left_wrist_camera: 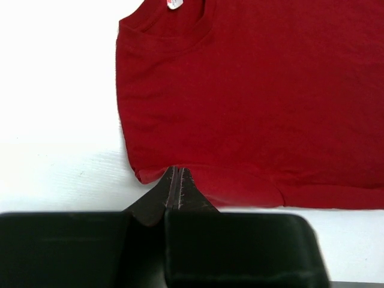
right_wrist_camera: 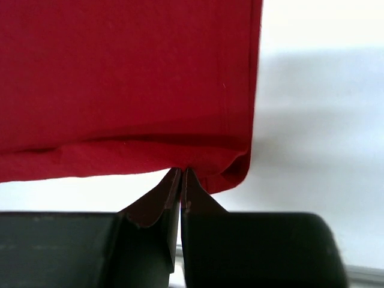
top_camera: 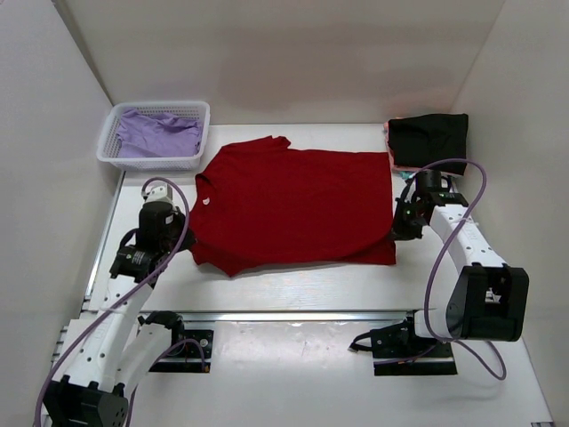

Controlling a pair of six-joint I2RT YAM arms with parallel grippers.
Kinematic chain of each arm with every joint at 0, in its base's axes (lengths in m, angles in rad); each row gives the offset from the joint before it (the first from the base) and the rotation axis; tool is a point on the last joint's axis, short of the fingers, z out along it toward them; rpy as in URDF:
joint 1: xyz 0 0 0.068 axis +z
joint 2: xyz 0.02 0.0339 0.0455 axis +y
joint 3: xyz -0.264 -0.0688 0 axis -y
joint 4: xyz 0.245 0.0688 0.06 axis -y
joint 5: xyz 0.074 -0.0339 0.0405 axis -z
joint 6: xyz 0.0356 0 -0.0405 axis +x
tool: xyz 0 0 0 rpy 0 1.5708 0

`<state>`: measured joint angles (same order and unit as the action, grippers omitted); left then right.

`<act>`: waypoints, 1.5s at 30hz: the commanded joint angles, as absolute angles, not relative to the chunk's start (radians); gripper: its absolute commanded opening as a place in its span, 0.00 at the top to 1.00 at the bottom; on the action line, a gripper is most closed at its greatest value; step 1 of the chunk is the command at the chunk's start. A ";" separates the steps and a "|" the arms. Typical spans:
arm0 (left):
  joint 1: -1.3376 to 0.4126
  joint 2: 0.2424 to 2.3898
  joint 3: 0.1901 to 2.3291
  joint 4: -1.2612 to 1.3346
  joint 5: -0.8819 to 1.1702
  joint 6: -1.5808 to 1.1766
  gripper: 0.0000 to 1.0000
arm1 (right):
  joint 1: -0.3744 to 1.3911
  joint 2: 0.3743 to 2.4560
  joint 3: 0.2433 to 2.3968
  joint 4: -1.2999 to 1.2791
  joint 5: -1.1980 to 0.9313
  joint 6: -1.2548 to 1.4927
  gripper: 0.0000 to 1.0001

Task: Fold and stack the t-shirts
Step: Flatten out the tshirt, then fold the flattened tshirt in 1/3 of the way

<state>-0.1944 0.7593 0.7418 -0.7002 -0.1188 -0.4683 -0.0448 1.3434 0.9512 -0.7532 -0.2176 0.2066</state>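
Observation:
A deep red t-shirt point(top_camera: 293, 205) lies spread flat mid-table, collar to the left and hem to the right. My left gripper point(top_camera: 182, 233) is at its near left edge. In the left wrist view the jaws point(left_wrist_camera: 175, 171) are shut on the rolled near edge of the red cloth point(left_wrist_camera: 258, 90), below the collar. My right gripper point(top_camera: 397, 227) is at the near right hem corner. In the right wrist view it point(right_wrist_camera: 182, 171) is shut on the curled hem of the red shirt point(right_wrist_camera: 126, 72). A lavender shirt point(top_camera: 160, 133) lies crumpled in the basket. A folded black shirt point(top_camera: 428, 140) sits back right.
The white lattice basket point(top_camera: 197, 133) stands at the back left corner. Pink cloth point(top_camera: 388, 132) shows under the black shirt, and a bit of teal point(top_camera: 404, 175) at its near edge. White walls enclose the table on three sides. A metal rail point(top_camera: 293, 313) runs along the near edge.

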 commanded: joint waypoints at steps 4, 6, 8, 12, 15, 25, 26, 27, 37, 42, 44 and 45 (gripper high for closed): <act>-0.187 0.873 0.790 -0.641 -0.133 -0.456 1.00 | -0.061 1.341 0.947 -0.833 -0.173 0.232 1.00; -0.184 0.925 0.804 -0.618 -0.150 -0.440 1.00 | -0.087 1.338 0.930 -0.836 -0.182 0.232 1.00; -0.173 0.952 0.819 -0.591 -0.155 -0.439 1.00 | -0.118 1.358 0.933 -0.825 -0.192 0.235 1.00; -0.184 1.041 0.867 -0.543 -0.181 -0.436 1.00 | -0.121 1.428 0.978 -0.824 -0.192 0.219 1.00; -0.180 1.107 0.914 -0.526 -0.196 -0.436 1.00 | -0.123 1.486 1.014 -0.816 -0.207 0.215 1.00; -0.175 1.308 1.037 -0.471 -0.224 -0.417 1.00 | -0.118 1.673 1.204 -0.813 -0.224 0.210 1.00; -0.175 1.328 1.051 -0.466 -0.229 -0.417 1.00 | -0.117 1.684 1.224 -0.815 -0.221 0.212 1.00; -0.169 1.338 1.058 -0.463 -0.233 -0.417 1.00 | -0.115 1.704 1.241 -0.816 -0.218 0.207 1.00; -0.161 1.518 1.238 -0.426 -0.229 -0.408 1.00 | -0.114 1.850 1.385 -0.842 -0.235 0.207 1.00; -0.155 1.586 1.287 -0.419 -0.235 -0.400 0.92 | -0.109 1.884 1.425 -0.850 -0.233 0.201 0.92; -0.152 1.595 1.290 -0.420 -0.224 -0.410 0.63 | -0.097 1.893 1.437 -0.839 -0.218 0.199 0.77; -0.146 1.595 1.290 -0.417 -0.216 -0.402 0.60 | -0.097 1.881 1.448 -0.833 -0.209 0.190 0.69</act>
<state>-0.1627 1.6051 1.2564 -0.4328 -0.2089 -0.4088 -0.1085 1.8935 1.3987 -0.8398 -0.2260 0.2070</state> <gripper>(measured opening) 0.363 0.268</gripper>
